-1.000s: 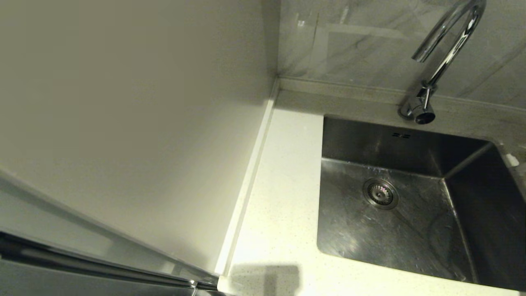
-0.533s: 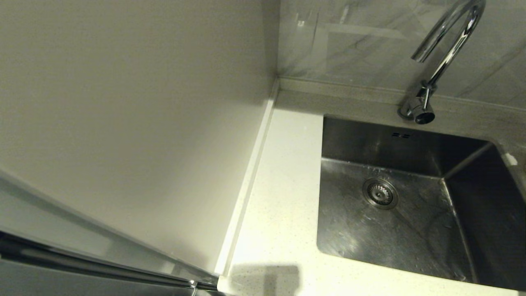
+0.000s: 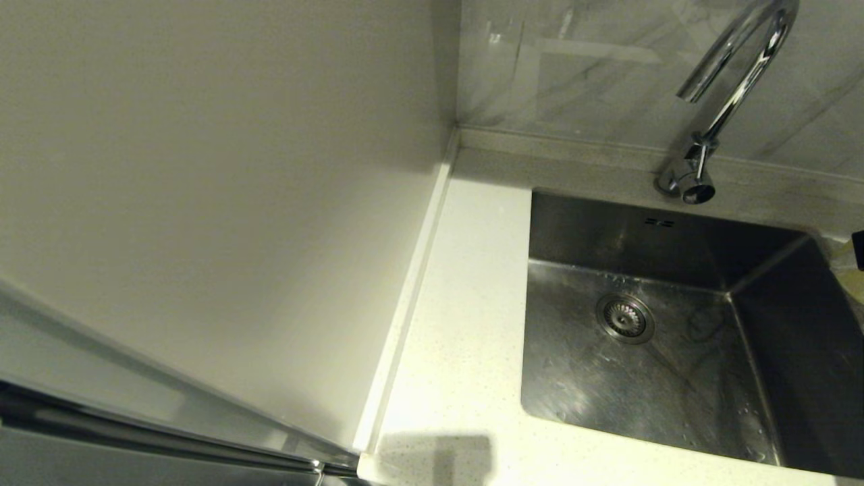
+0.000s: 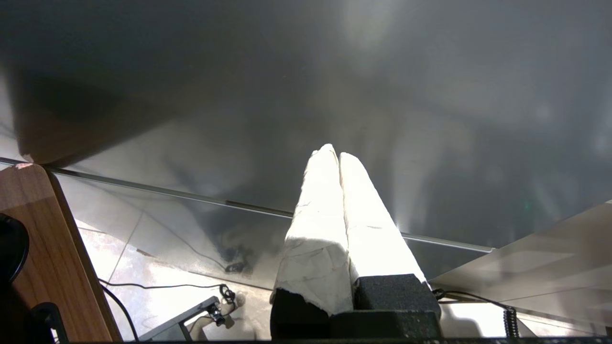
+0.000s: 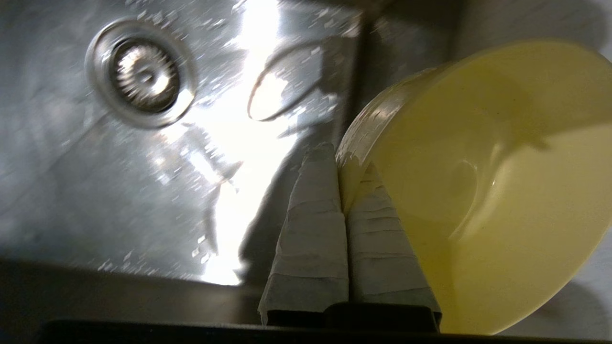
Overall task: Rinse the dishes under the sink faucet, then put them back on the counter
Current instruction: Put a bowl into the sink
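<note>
My right gripper (image 5: 342,155) is shut on the rim of the yellow bowl (image 5: 478,191), one taped finger inside it and one outside. The bowl hangs tilted over the wet steel sink (image 3: 675,378), off to the side of the drain strainer (image 5: 143,74). In the head view only a dark sliver of this gripper (image 3: 858,250) and a yellow patch under it show at the right edge. The chrome faucet (image 3: 732,81) stands behind the sink, with no water seen at the spout. The two pale bowls are out of view. My left gripper (image 4: 333,152) is parked low, shut and holding nothing.
The speckled counter (image 3: 466,337) runs along the sink's left side and front. A plain off-white panel (image 3: 202,202) rises left of it. A marbled wall (image 3: 574,74) stands behind the faucet. The left wrist view shows floor with cables (image 4: 191,286) below a grey panel.
A dark piece of my right gripper and a yellow patch have come into the head view at the right edge. A ring-shaped reflection now shows on the sink floor right of the strainer.
</note>
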Controlling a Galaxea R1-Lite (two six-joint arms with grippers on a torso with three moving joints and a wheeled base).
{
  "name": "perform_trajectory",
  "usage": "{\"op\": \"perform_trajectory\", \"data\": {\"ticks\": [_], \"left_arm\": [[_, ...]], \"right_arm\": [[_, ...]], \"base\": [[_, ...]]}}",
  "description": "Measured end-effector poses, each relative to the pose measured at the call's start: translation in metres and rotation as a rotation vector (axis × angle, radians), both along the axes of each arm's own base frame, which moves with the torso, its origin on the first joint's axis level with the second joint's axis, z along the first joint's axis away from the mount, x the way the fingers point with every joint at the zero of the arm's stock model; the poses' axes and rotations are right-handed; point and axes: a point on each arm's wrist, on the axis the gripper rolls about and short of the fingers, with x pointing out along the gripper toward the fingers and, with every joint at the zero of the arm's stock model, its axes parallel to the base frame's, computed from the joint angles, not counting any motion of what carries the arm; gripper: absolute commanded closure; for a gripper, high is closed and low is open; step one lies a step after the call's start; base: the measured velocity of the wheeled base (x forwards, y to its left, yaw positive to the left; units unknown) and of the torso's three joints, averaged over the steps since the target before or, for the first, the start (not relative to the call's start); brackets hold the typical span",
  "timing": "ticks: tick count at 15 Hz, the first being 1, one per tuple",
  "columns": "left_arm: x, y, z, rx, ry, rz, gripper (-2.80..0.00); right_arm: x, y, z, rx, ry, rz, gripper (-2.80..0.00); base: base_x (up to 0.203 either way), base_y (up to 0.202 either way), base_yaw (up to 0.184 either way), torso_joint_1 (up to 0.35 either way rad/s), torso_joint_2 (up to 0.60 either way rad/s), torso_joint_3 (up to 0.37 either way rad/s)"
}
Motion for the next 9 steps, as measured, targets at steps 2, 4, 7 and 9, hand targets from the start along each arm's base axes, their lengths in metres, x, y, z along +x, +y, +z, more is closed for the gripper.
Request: {"op": "perform_trajectory", "data": {"ticks": [2,4,7,9], "left_arm": [[0.000,0.000,0.000,0.000,0.000,0.000,0.00],[0.000,0.000,0.000,0.000,0.000,0.000,0.00],[0.000,0.000,0.000,0.000,0.000,0.000,0.00],[0.000,0.000,0.000,0.000,0.000,0.000,0.00]], "right_arm": [[-0.009,0.013,-0.005,0.040,0.022,0.032,0.00],[-0.020,0.030,-0.013,0.080,0.048,0.073,0.00],[-0.029,0.061,-0.026,0.085,0.061,0.138,0.00],[-0.032,0.086,-0.028,0.064,0.044,0.200,0.00]], "base": [[0.000,0.000,0.000,0.000,0.00,0.000],[0.000,0.000,0.000,0.000,0.00,0.000],[0.000,0.000,0.000,0.000,0.00,0.000],[0.000,0.000,0.000,0.000,0.00,0.000]]}}
